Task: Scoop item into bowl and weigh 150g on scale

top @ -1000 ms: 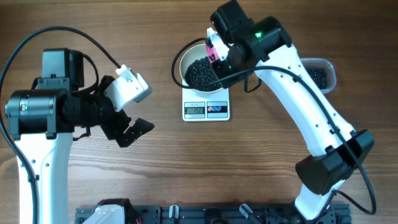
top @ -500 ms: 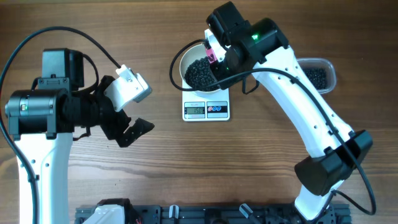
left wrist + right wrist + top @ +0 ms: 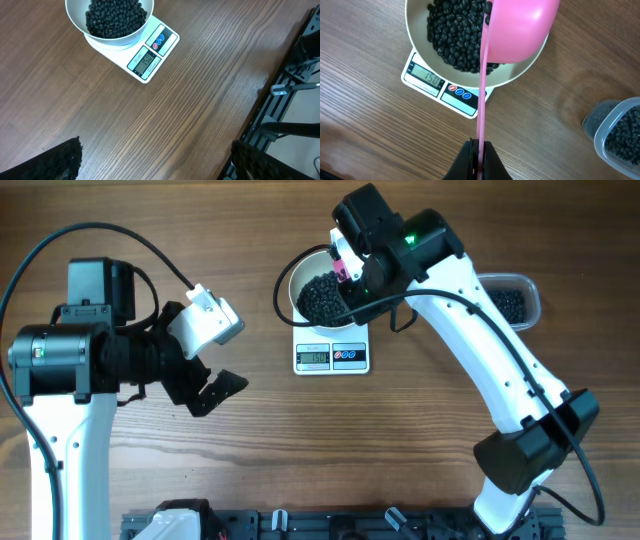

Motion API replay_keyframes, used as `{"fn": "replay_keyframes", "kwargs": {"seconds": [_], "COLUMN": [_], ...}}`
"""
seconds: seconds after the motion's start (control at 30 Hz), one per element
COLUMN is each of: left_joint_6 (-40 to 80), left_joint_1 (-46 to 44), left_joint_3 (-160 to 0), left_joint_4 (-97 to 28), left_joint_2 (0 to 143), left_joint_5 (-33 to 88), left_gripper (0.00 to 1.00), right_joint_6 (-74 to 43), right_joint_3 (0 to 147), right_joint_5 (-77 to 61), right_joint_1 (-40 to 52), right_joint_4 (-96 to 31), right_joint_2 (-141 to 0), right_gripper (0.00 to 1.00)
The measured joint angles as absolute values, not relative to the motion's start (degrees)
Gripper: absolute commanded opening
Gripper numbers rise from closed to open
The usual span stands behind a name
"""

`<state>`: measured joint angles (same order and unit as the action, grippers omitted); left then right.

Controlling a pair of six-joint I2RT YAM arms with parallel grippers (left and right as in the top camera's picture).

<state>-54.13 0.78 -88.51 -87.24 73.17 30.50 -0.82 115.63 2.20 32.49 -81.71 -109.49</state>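
Note:
The white bowl (image 3: 300, 272) (image 3: 75, 22) (image 3: 417, 37) stands on the white scale (image 3: 332, 357) (image 3: 147, 57) (image 3: 432, 80), heaped with small black beans (image 3: 320, 298) (image 3: 116, 17) (image 3: 455, 35). My right gripper (image 3: 479, 147) is shut on the thin handle of a pink scoop (image 3: 520, 27) (image 3: 343, 262), whose cup hangs tipped over the bowl's right side. My left gripper (image 3: 215, 385) (image 3: 155, 160) stands open to the left of the scale, above bare wood, with nothing between its fingers.
A clear plastic tub (image 3: 512, 300) (image 3: 617, 132) with more black beans sits at the right of the scale. A black rail (image 3: 330, 525) (image 3: 290, 95) runs along the table's front edge.
The right gripper with the pink scoop shifted slightly left over the bowl a second ago and has held still since. The left arm has not moved.

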Motion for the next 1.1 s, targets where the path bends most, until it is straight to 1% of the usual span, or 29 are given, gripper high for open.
{"fn": "replay_keyframes", "kwargs": {"seconds": [1.1], "left_joint_6": [-54.1], "left_joint_1": [0.8], "left_joint_3": [-88.5], "left_joint_4": [-87.2], "left_joint_2": [73.2], "left_joint_5": [30.5], "left_gripper": [1.0], "right_joint_6": [0.3], "right_joint_3": [115.0], "right_joint_5": [2.2], "right_joint_1": [33.2], "right_joint_4": [-81.4], "right_joint_2": [-109.5], "right_gripper": [0.04]}}
